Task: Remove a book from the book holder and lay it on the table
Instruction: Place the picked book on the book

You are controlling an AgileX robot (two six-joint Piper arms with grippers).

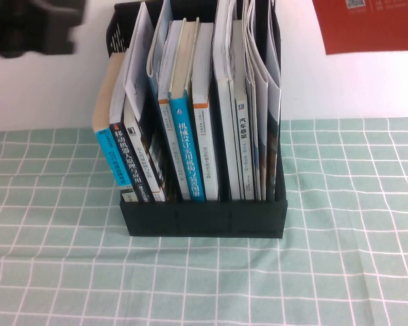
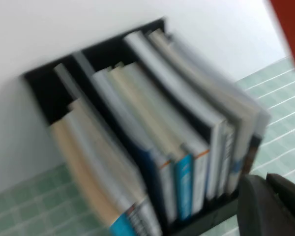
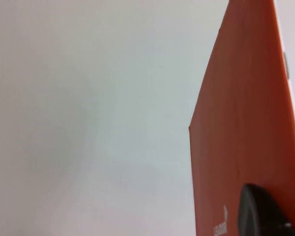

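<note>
You see the book holder [image 1: 204, 219] standing mid-table [image 1: 340, 258], books upright in its compartments. The book [image 1: 367, 24] hangs up high, right of the holder, clear of the table.

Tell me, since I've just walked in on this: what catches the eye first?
The black book holder packed with upright books, mid-table on the green grid cloth. Then the red book, lifted out, top right, clamped by the shut right gripper. The left gripper hangs beside the holder.
</note>
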